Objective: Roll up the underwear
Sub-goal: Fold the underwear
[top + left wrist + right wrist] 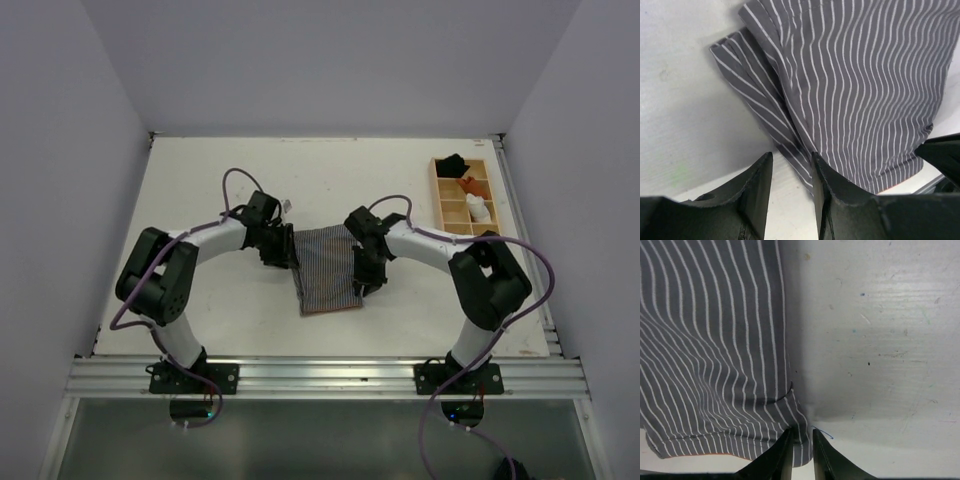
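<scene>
The underwear [328, 270], a grey cloth with fine white stripes, lies flat on the white table between my two arms. My left gripper [283, 255] sits at its left edge, pointing down. In the left wrist view the left gripper [791, 156] is open, with mostly bare table in the gap and the underwear [865, 90] edge running along the right finger. My right gripper [362, 275] is at the cloth's right edge. Seen from the right wrist, the right gripper [802, 432] stands narrow, still slightly open around a corner of the underwear [705, 340].
A wooden tray [455, 212] with compartments stands at the back right and holds small black, orange and white bundles. A metal rail [320, 375] runs along the table's near edge. Grey walls close in both sides.
</scene>
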